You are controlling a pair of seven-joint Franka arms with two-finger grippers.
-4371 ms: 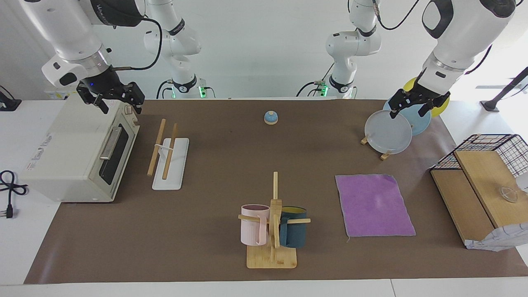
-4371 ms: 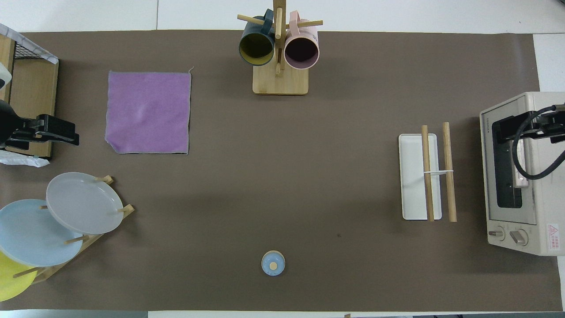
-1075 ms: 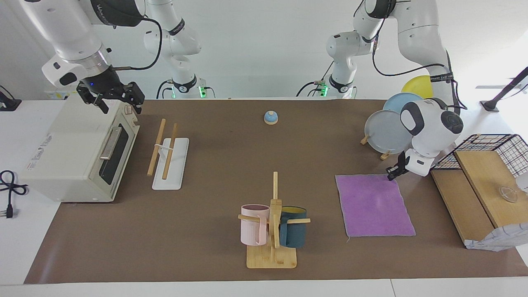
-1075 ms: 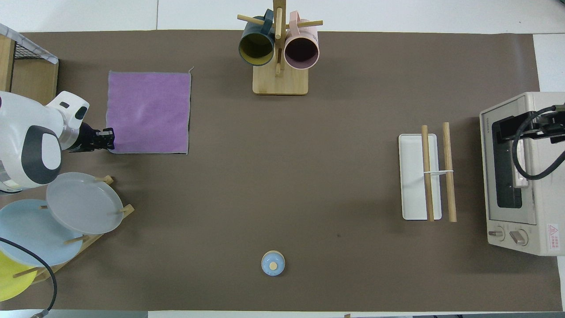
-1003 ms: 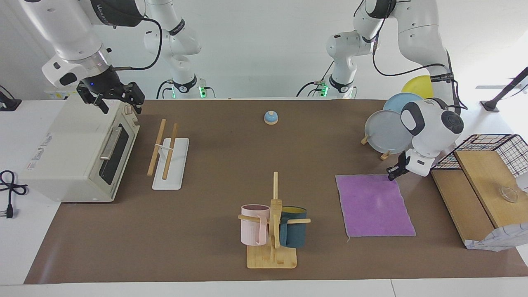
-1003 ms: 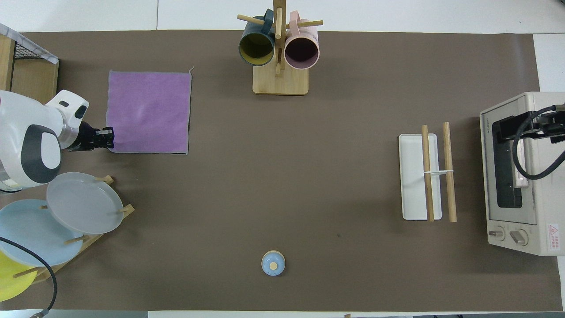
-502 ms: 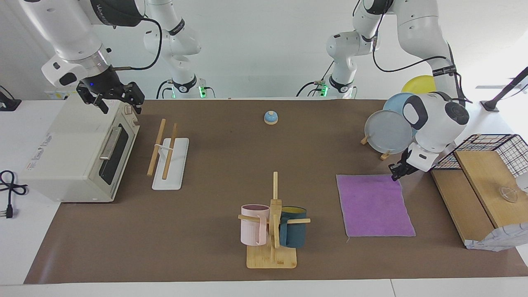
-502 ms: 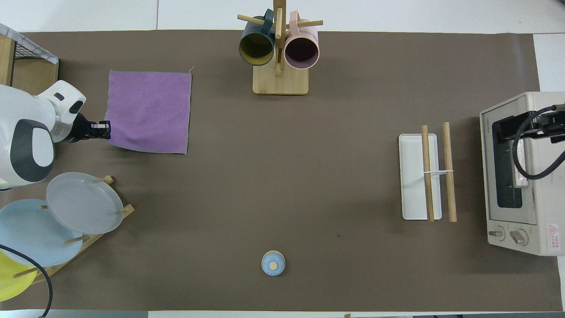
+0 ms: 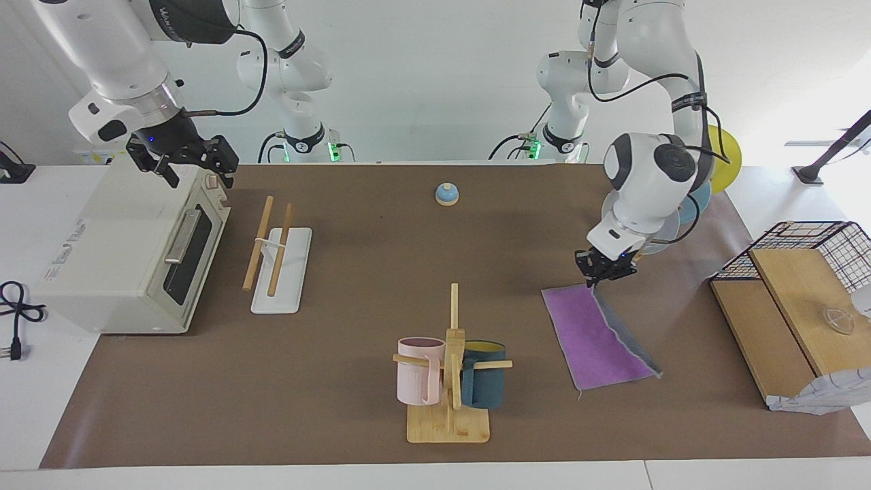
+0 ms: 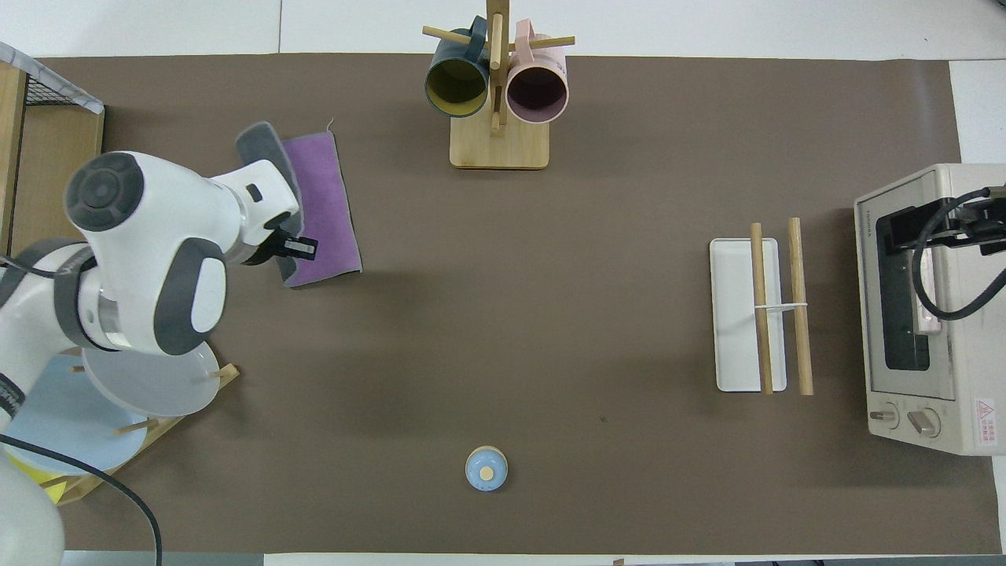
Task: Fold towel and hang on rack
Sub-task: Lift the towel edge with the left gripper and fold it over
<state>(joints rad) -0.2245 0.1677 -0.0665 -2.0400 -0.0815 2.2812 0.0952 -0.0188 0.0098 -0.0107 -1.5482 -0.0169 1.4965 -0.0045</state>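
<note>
Left gripper (image 9: 605, 271): clenched on a corner of the towel (image 9: 590, 337), held raised over the towel's edge nearer the robots, with the left arm reaching in from its own end of the table.

Towel: half turned over on the brown table mat (image 9: 381, 272); the lifted flap shows its dark grey underside along the side toward the left arm's end, while the purple face lies flat beside the mug tree (image 9: 450, 381). Seen from overhead, the arm's white wrist covers part of the cloth.

Right gripper (image 9: 194, 163): waiting with fingers apart, grasping nothing, over the top front edge of the toaster oven (image 9: 129, 252) at the right arm's end of the table.

Rack (image 9: 275, 255): two light-wood rods over a flat white base, bare, just beside the toaster oven's door and well apart from the towel.

Mug tree: bamboo stand with a pink mug (image 9: 416, 379) and a teal mug (image 9: 484, 383), farther from the robots than the rack.

Bell (image 9: 446, 194): small blue dome, alone near the robots' edge of the mat.

Plate stand (image 10: 149, 377): holds grey, pale blue and yellow plates, partly hidden by the left arm.

Wire basket (image 9: 816, 248): on a wooden board at the left arm's end.
</note>
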